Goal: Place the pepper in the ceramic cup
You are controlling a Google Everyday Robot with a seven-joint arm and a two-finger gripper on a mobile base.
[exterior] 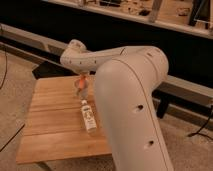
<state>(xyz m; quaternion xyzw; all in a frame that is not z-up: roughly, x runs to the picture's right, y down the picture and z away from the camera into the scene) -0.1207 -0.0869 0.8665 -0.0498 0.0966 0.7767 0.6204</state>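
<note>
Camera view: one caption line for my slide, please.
Gripper at the orange pepper above the wooden table; a bottle lies nearby.

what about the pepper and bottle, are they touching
Apart: the camera view shows the pepper up by the gripper, well clear of the bottle lying on the table.
</note>
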